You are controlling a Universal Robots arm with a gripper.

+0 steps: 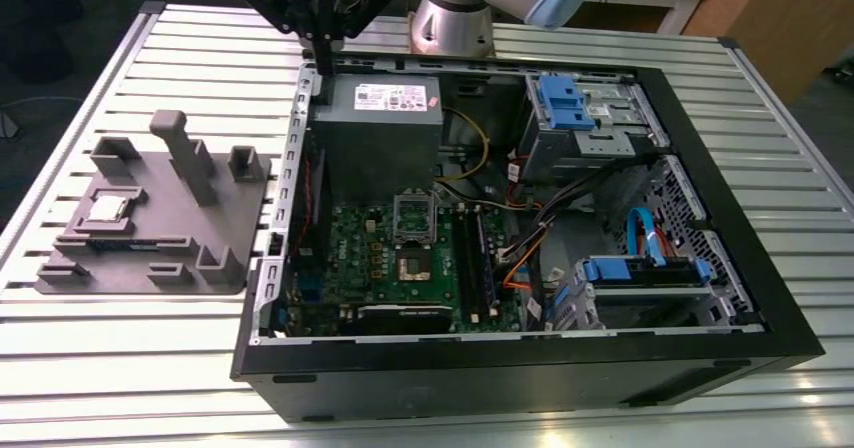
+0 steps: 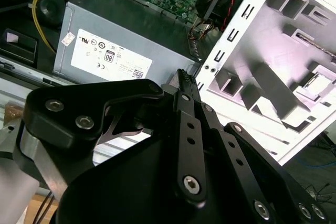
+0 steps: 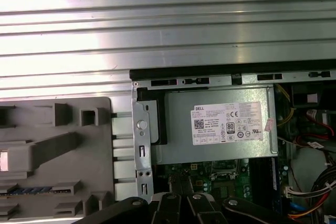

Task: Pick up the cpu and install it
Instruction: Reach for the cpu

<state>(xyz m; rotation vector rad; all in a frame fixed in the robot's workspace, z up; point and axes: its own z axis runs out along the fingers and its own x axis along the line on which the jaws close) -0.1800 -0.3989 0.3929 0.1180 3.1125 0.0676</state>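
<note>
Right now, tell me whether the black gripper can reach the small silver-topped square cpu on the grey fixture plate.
Probably yes. The cpu lies uncovered on the fixture plate, outside the computer case. The gripper hangs over the case's edge; the plate's posts stand beside the cpu, not over it.

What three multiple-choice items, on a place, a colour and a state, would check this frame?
1. Where is the cpu? A inside the computer case; B on the grey fixture plate; C on the floor.
2. What colour are the drive latches? A blue; B red; C white.
3. How is the computer case? A shut; B upside down; C open, side panel off.
Answers: B, it rests on the plate beside the case in the exterior view; A, they show blue; C, the motherboard lies exposed.
</note>
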